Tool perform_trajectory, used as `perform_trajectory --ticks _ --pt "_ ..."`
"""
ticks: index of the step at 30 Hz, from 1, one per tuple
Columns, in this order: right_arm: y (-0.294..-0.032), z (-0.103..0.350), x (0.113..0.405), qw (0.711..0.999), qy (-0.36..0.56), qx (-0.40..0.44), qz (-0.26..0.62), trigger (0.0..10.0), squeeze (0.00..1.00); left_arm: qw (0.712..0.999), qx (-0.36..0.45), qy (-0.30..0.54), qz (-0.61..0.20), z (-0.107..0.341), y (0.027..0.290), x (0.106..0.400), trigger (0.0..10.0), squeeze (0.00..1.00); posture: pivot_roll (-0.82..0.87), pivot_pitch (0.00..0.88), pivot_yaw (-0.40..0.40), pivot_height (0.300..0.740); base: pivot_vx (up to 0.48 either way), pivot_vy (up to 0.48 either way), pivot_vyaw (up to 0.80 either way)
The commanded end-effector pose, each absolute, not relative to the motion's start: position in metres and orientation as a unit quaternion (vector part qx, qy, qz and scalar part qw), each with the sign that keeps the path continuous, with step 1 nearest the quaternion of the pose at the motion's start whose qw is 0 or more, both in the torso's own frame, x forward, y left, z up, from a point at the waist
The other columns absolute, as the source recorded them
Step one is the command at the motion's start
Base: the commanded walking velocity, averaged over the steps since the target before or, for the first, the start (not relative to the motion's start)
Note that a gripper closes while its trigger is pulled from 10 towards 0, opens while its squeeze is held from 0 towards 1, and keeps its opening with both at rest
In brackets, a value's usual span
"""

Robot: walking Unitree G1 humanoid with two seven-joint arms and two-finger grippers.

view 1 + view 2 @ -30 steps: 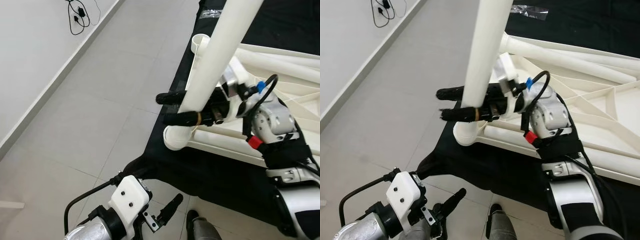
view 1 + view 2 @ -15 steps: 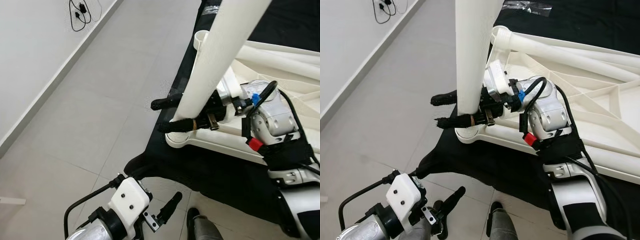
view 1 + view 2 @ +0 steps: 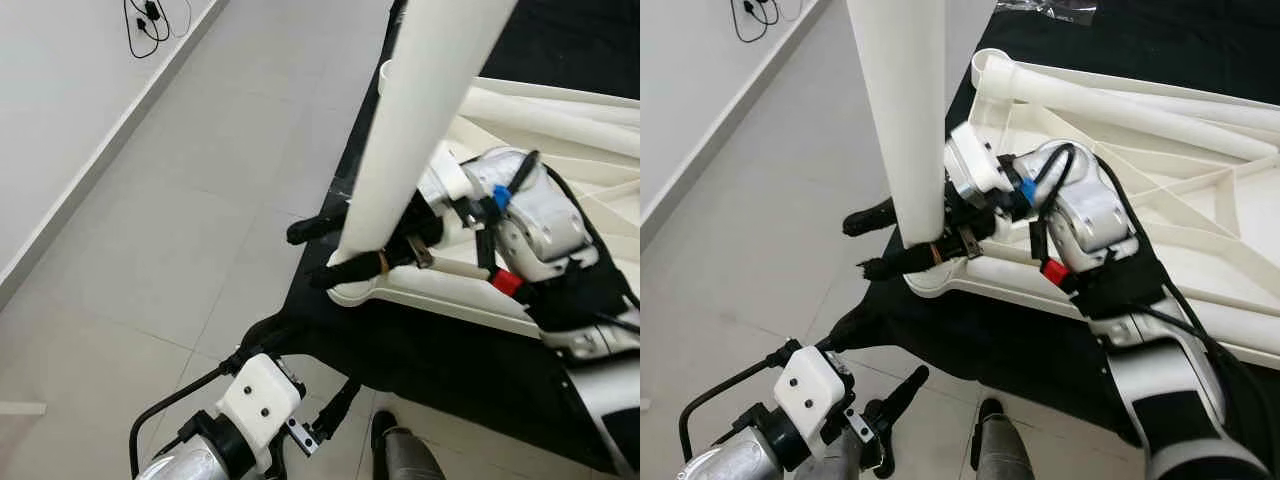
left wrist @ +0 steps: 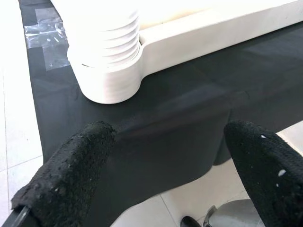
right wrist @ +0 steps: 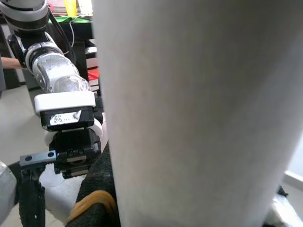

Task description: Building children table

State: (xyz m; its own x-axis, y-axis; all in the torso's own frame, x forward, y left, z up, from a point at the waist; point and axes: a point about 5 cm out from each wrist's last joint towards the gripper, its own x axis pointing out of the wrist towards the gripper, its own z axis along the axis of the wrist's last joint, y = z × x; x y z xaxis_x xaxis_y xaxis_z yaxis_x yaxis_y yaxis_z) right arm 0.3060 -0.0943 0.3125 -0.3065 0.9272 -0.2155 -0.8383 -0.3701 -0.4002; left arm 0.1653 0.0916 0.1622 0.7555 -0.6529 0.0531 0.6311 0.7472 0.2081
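A thick white table leg (image 3: 420, 120) stands nearly upright, and my right gripper (image 3: 305, 256) is shut on it near its lower end. The leg (image 5: 199, 113) presses against a black finger (image 5: 94, 189) wearing a tan band. The leg's ribbed end (image 4: 104, 28) sits in the round corner socket (image 4: 106, 71) of the upturned white table frame (image 3: 1200, 170). The frame lies on a black cloth (image 3: 440, 360). My left gripper (image 4: 165, 156) hangs low in front of that corner, open, with nothing between its fingers (image 4: 71, 170).
Grey tiled floor (image 3: 180, 230) spreads to the left, up to a white wall with a baseboard. A black cable (image 3: 145, 20) lies by the wall. Clear plastic wrap (image 4: 45, 35) rests on the cloth beyond the socket. A dark foot (image 3: 400, 455) shows at the cloth's near edge.
The right gripper has brought the leg's lower end down onto the frame's corner socket and stood the leg more upright. The left arm has barely moved.
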Motion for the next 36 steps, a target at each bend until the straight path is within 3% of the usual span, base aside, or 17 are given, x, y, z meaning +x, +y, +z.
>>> perform_trajectory --ticks 1,10,17,21,23,27,33,35,36 --pt "-0.087 0.303 0.304 0.526 -0.083 -0.193 0.824 10.0 0.00 0.932 0.088 -0.053 -0.348 0.157 0.089 0.162 10.0 0.00 0.06 0.391 0.000 0.740 0.000 0.000 0.00" --pt "-0.086 0.305 0.301 0.512 -0.082 -0.194 0.833 10.0 0.00 0.933 0.088 -0.060 -0.343 0.157 0.087 0.163 10.0 0.00 0.05 0.394 -0.009 0.740 0.000 0.000 0.00" --pt "-0.079 0.302 0.305 0.520 -0.090 -0.196 0.826 10.0 0.00 0.933 0.088 -0.062 -0.343 0.157 0.087 0.163 10.0 0.00 0.05 0.397 -0.010 0.740 0.000 0.000 0.00" --pt "-0.077 0.296 0.310 0.558 -0.095 -0.203 0.799 10.0 0.00 0.934 0.088 -0.063 -0.341 0.157 0.087 0.164 10.0 0.00 0.05 0.398 -0.006 0.740 0.000 0.000 0.00" --pt "-0.077 0.295 0.310 0.563 -0.096 -0.202 0.796 10.0 0.00 0.934 0.088 -0.063 -0.341 0.157 0.087 0.164 10.0 0.00 0.05 0.398 -0.006 0.740 0.000 0.000 0.00" --pt "-0.079 0.293 0.311 0.609 -0.098 -0.199 0.762 10.0 0.00 0.934 0.089 -0.065 -0.340 0.156 0.087 0.165 10.0 0.00 0.04 0.394 -0.008 0.740 0.000 0.000 0.00" --pt "-0.084 0.292 0.310 0.641 -0.100 -0.202 0.734 10.0 0.00 0.934 0.090 -0.066 -0.339 0.156 0.087 0.167 10.0 0.00 0.03 0.390 -0.005 0.740 0.000 0.000 0.00" --pt "-0.086 0.292 0.311 0.675 -0.099 -0.207 0.701 10.0 0.00 0.934 0.090 -0.067 -0.338 0.156 0.087 0.168 10.0 0.00 0.03 0.386 -0.005 0.740 0.000 0.000 0.00" --pt "-0.086 0.292 0.311 0.675 -0.099 -0.207 0.701 10.0 0.00 0.934 0.090 -0.067 -0.338 0.156 0.087 0.168 10.0 0.00 0.03 0.386 -0.005 0.740 0.000 0.000 0.00"
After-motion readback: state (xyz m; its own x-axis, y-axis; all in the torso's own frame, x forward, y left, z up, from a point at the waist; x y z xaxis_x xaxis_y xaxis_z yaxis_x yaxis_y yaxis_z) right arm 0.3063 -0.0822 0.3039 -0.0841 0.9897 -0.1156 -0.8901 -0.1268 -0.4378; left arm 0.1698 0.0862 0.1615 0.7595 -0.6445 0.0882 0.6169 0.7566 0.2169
